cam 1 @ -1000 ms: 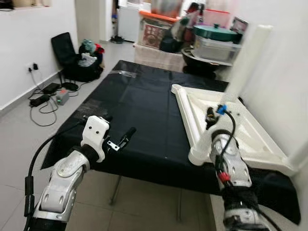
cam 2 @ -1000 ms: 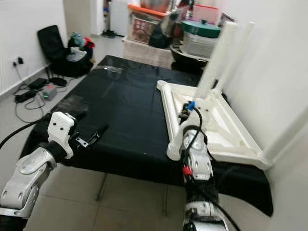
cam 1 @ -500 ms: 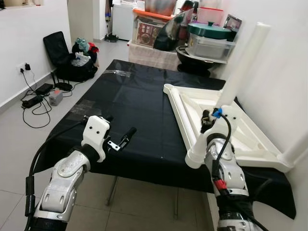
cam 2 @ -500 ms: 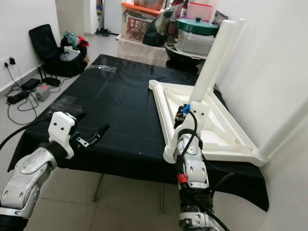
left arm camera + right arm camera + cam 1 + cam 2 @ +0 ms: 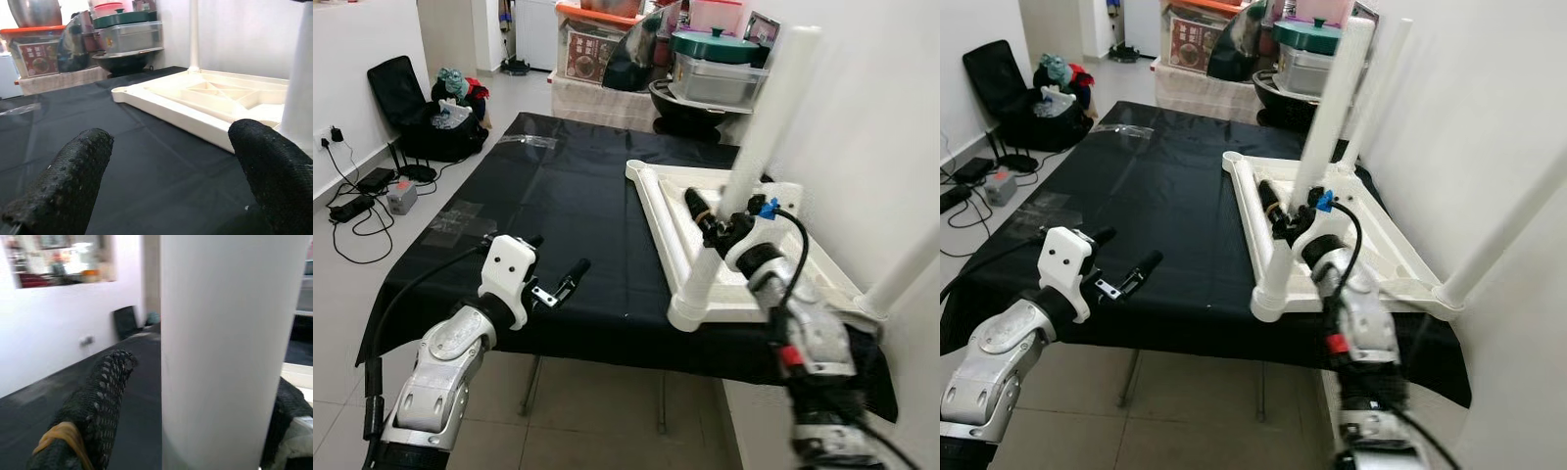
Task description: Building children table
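Right gripper (image 5: 710, 221) at a leg of the upturned white children's table (image 5: 822, 284)

The tabletop lies on the right of the black table (image 5: 578, 211); its fingers straddle the upright white leg (image 5: 1330, 108), contact unclear. The left gripper (image 5: 558, 284) hovers open at the near edge. Next, probably seat that leg firmly.

Before me stands a counter draped in glossy black cloth (image 5: 578, 215), on a floor of pale grey tiles (image 5: 352, 284). A plain white wall (image 5: 881, 127) runs close along my right. To my left, another white wall (image 5: 352, 69) carries a socket, with black cables and adapters (image 5: 362, 196) lying below it. A black folding chair heaped with clothes (image 5: 426, 113) sits farther back. Beyond the counter, stacked storage boxes, a green-lidded pot and a dark basin (image 5: 705, 73) crowd together.
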`<state>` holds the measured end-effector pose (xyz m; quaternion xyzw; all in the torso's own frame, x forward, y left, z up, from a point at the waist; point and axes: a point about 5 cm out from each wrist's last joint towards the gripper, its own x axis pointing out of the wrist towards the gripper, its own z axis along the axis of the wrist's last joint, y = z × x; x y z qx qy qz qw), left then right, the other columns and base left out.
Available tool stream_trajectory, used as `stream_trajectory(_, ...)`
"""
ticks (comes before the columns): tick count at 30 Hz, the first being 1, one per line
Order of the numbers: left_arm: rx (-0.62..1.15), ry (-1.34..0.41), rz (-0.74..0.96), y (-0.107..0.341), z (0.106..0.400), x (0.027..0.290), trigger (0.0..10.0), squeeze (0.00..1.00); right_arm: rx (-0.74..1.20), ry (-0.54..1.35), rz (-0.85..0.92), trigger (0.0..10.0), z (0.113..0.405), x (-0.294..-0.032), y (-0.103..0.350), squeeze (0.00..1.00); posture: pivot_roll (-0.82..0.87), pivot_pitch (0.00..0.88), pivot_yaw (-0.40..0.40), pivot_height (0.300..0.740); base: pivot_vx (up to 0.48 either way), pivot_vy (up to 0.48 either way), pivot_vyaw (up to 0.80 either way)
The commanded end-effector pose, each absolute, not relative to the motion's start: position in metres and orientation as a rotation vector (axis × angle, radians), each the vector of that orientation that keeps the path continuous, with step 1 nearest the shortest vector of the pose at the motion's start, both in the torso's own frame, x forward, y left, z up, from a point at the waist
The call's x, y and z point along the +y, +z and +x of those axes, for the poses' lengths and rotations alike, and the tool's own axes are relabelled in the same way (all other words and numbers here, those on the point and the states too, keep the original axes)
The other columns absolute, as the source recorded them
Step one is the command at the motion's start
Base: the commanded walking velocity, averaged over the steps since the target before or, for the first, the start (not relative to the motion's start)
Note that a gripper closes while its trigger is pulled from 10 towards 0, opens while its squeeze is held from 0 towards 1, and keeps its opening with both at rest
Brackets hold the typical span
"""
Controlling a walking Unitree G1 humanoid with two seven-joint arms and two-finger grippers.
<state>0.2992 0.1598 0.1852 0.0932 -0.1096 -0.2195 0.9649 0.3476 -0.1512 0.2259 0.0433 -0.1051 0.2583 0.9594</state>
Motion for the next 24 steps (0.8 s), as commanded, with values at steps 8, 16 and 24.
stream_trajectory(8,-0.215,-0.454,0.180,0.183,0.299,0.157,10.0,0.00,-0.049,0.675,-0.046,3.0,0.347,-0.118,0.181,0.00,0.15,0.000,-0.170,0.740,0.000,0.000,0.00)
stream_trajectory(16,-0.219,-0.463,0.191,0.185,0.301,0.159,10.0,0.00,-0.013,0.628,-0.030,0.0,0.353,-0.129,0.174,0.00,0.15,0.000,-0.164,0.740,0.000,0.000,0.00)
stream_trajectory(24,-0.218,-0.471,0.184,0.183,0.302,0.155,10.0,0.00,0.017,0.268,0.042,0.0,0.362,-0.160,0.167,0.00,0.13,0.000,-0.153,0.740,0.000,0.000,0.00)
